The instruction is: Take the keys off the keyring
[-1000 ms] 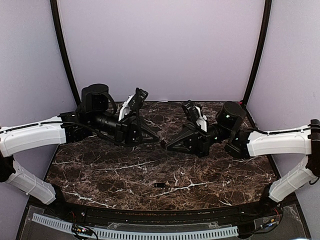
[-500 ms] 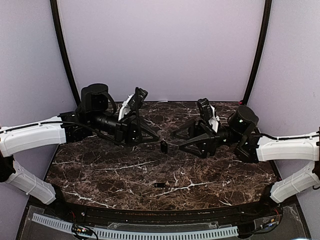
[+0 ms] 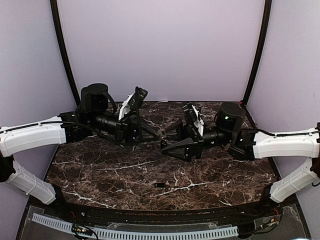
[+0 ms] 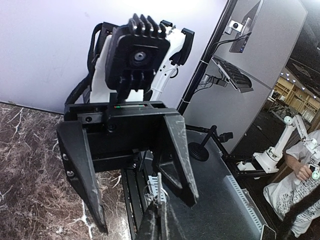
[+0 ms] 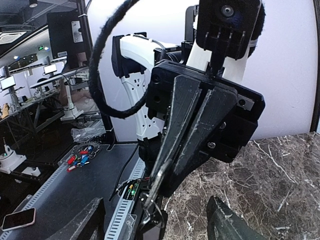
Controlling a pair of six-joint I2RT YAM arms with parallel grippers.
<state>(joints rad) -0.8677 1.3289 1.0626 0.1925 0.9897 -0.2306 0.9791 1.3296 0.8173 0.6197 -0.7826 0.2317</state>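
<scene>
My left gripper (image 3: 162, 134) is shut on the thin wire keyring (image 4: 159, 191), held up over the middle of the marble table (image 3: 100, 170). In the right wrist view the keyring (image 5: 156, 199) sticks out below the left gripper's closed fingers (image 5: 186, 131), and a dark key (image 5: 161, 226) hangs from it. My right gripper (image 3: 164, 139) faces the left one with its jaws wide open, one finger (image 4: 82, 177) on each side of the ring and touching nothing. Another small dark key (image 3: 159, 185) lies loose on the table near the front.
A white perforated cable rail (image 3: 135, 233) runs along the near edge in front of the arm bases. Black curved posts (image 3: 64, 55) stand at the back corners. Both arms reach inward high over the back half of the table.
The right gripper opened, drew back to the right, then came back left, and its open fingers now flank the ring. The left gripper stayed put and shut.
</scene>
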